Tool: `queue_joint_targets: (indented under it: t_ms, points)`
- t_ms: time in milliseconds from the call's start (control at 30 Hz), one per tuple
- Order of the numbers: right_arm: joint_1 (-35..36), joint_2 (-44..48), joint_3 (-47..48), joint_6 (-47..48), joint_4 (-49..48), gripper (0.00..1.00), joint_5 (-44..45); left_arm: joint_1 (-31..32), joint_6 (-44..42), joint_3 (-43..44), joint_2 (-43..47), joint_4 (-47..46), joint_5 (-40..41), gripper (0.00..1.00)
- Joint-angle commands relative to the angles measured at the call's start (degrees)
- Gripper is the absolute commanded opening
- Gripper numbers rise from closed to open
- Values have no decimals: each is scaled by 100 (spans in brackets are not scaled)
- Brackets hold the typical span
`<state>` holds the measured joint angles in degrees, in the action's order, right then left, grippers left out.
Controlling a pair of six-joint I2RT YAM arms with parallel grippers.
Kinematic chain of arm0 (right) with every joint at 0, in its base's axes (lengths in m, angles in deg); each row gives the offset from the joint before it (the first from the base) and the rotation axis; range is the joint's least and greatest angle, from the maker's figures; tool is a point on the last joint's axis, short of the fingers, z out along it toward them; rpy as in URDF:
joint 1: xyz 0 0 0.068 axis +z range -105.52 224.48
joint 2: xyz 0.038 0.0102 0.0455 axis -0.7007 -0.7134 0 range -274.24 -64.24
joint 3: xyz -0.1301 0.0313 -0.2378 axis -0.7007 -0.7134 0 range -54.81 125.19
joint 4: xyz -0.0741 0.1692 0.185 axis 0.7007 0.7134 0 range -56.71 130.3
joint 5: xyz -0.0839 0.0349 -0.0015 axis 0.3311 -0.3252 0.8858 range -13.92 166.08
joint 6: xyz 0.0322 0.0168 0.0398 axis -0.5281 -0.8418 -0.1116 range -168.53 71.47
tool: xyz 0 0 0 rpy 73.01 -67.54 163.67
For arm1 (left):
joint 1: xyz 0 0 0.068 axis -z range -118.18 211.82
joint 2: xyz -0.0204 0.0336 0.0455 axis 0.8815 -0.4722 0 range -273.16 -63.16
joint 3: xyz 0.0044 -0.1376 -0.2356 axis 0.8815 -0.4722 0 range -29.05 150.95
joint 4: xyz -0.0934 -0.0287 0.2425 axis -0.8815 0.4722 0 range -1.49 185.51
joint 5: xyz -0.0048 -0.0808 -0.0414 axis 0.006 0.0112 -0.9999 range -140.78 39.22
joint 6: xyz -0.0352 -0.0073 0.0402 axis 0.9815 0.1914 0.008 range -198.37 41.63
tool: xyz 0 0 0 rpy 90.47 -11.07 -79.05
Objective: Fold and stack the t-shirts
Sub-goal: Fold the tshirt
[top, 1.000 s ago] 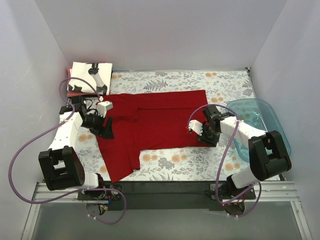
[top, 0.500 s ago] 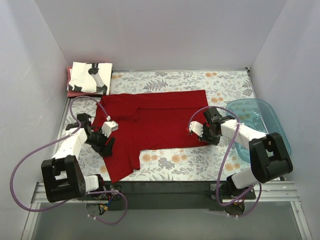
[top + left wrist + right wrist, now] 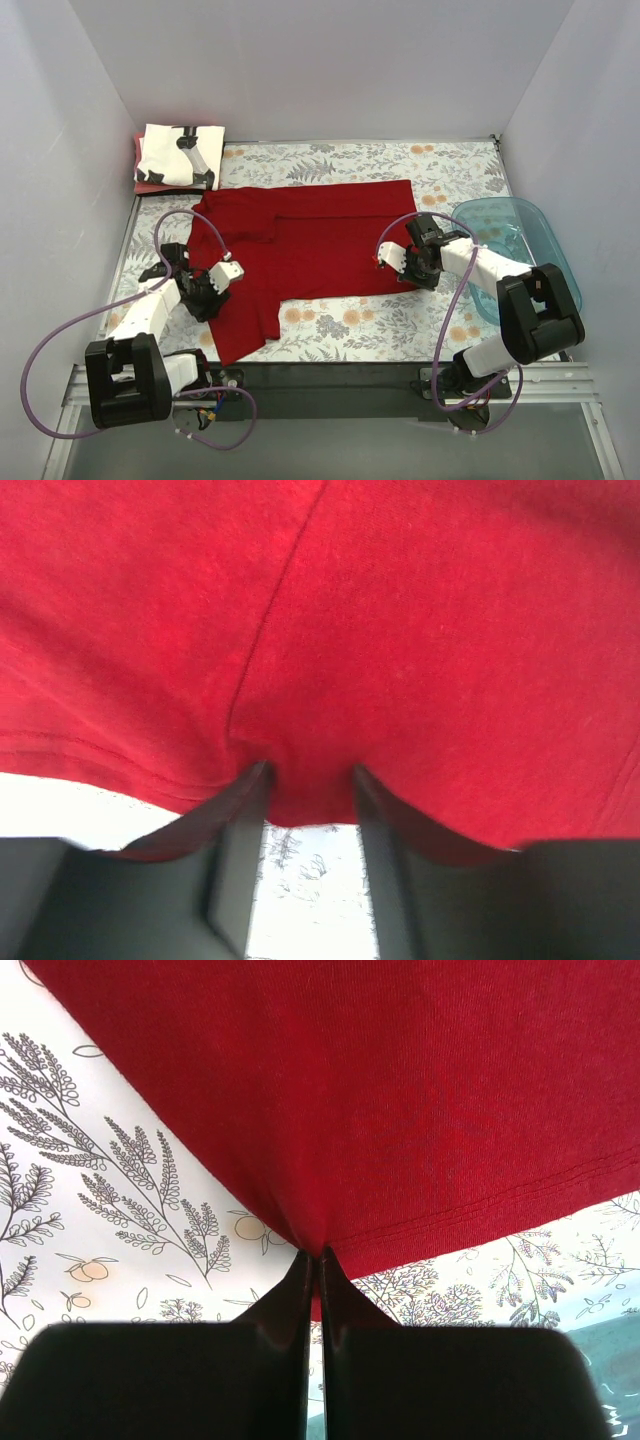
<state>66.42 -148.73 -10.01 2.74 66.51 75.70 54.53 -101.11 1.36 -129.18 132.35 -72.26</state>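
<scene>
The large dark red t-shirt [image 3: 310, 240] lies spread flat on the floral table cloth, with a flap hanging toward the near edge at its left. My left gripper [image 3: 205, 295] is at the shirt's left edge; in the left wrist view [image 3: 308, 775] its jaws stand apart with the red hem [image 3: 400, 630] bunched between the tips. My right gripper [image 3: 408, 268] is shut on the shirt's near right hem, also in the right wrist view [image 3: 318, 1255]. The folded white t-shirt with black print [image 3: 180, 155] lies on the reddish-pink one [image 3: 145, 185] at the far left corner.
A translucent teal tub [image 3: 520, 250] stands at the right edge, just beyond my right arm. Grey walls close the table on three sides. Purple cables loop from both arms. The table cloth [image 3: 400, 325] shows between the shirt and the near rail.
My left arm has drawn back toward the near edge along the shirt's left side, uncovering the far left sleeve. My right gripper has stayed on the hem.
</scene>
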Motion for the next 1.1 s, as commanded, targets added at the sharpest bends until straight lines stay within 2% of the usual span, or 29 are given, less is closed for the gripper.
queue_joint_targets:
  t_ms: [0,33,67,167,333,533,667,1067]
  points:
    - [-5,-261,-68,-11,106,1,-85,105,-222,-475,-324,-376,486,33]
    - [-5,-261,-59,-11,124,1,-85,114,-213,-458,-350,-349,504,27]
    - [-14,-261,-33,-11,168,1,-76,114,-196,-397,-359,-288,495,15]
    - [-5,-139,38,-11,326,1,-120,114,-196,-45,-246,194,434,0]
    - [-14,344,-58,32,686,1,-173,114,-213,859,-113,1449,206,0]
    - [-75,951,2,278,1073,1,-76,61,-99,1712,-15,2260,116,0]
    - [-259,759,406,638,1152,1,12,8,24,2319,-393,2305,65,0]
    - [-550,-928,2559,1438,1355,1,187,-9,586,3699,-1799,1602,38,0]
